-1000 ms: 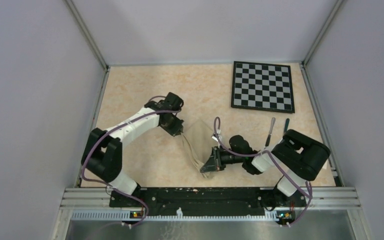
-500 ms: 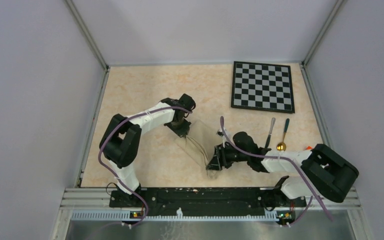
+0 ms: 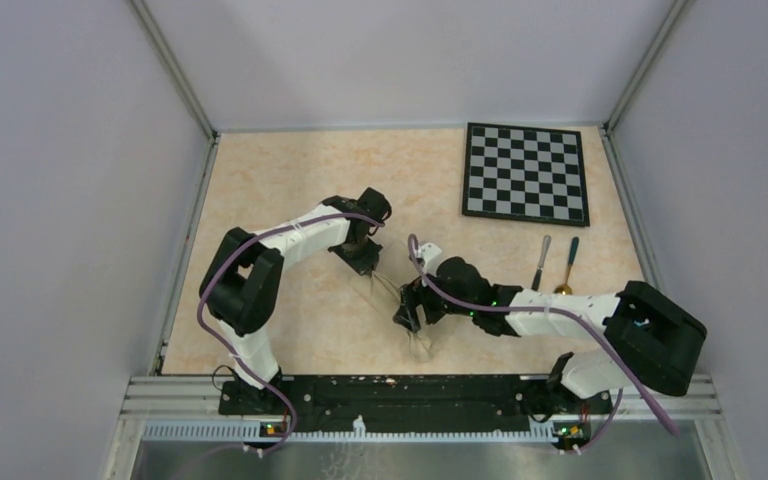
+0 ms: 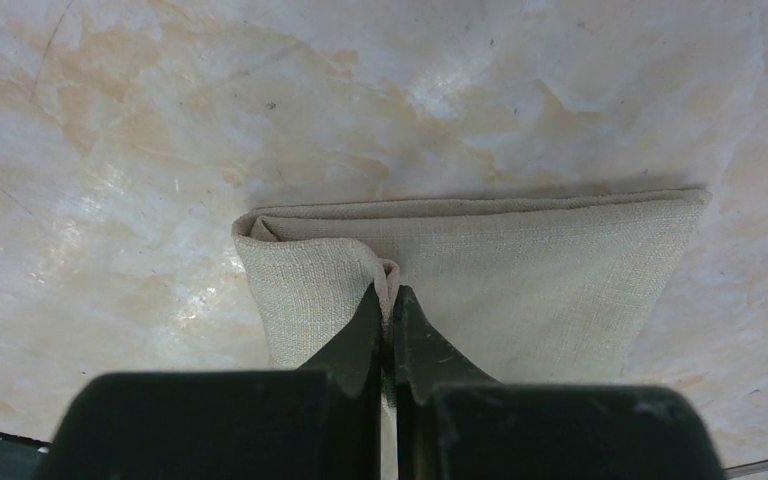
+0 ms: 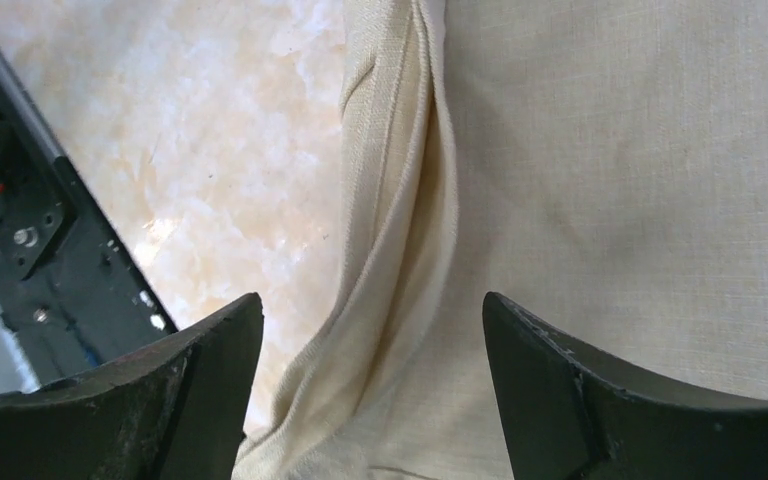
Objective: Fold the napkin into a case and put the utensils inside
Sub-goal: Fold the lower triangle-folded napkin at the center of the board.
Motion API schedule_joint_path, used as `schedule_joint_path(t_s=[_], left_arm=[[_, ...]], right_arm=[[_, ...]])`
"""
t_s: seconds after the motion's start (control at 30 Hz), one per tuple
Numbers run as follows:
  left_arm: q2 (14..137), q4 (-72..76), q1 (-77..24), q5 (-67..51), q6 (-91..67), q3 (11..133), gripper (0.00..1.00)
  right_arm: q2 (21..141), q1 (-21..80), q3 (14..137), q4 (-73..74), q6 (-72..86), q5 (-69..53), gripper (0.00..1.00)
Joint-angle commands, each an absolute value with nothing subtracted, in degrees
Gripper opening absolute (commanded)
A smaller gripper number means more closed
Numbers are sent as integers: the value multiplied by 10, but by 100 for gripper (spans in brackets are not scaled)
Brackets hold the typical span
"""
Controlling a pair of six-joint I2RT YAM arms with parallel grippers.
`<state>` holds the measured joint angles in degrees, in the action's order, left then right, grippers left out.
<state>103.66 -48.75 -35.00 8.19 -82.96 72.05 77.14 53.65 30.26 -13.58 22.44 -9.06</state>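
The beige napkin lies folded on the tabletop between my two grippers, creased along its length. My left gripper is shut on a raised fold at the napkin's far end, and the cloth sticks up between the tips of that gripper. Over the near end, my right gripper stands open. In the right wrist view that gripper straddles a bunched ridge of the napkin without touching it. The silver knife and the dark-handled, gold-bowled spoon lie side by side to the right.
A black-and-white checkered board sits at the back right. The black mounting rail runs along the near edge, just beyond the napkin's near end. Grey walls close the table on three sides.
My right gripper has opened and let go of the napkin's near end, and it has moved back from the table's near edge. The left gripper moved down and slightly right, then held still on its fold.
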Motion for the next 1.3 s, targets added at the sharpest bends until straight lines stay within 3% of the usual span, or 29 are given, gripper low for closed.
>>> schedule_joint_path(t_s=[0.0,0.2,0.37,0.53,0.7,1.03,1.1,1.2,1.27], left_arm=[[1037,-502,-353,85,-831,729,0],[1043,-499,-352,81,-830,732,0],[1042,-501,-353,85,-829,731,0],[1043,-501,-353,86,-826,732,0],[1046,-499,-353,83,-823,732,0],[1045,-499,-353,85,-818,735,0],[1046,-500,-352,85,-818,734,0],[1045,-497,-353,89,-815,733,0],[1046,-493,-353,92,-810,734,2]], right_arm=[[796,601,354,-86,216,48,80],[830,692,397,-9,232,260,81],[840,728,426,68,241,342,78],[789,733,407,102,261,340,67],[735,733,371,82,263,288,44],[753,702,347,25,260,203,43],[752,694,342,24,262,193,30],[738,675,324,15,270,160,0],[724,649,300,-9,276,110,0]])
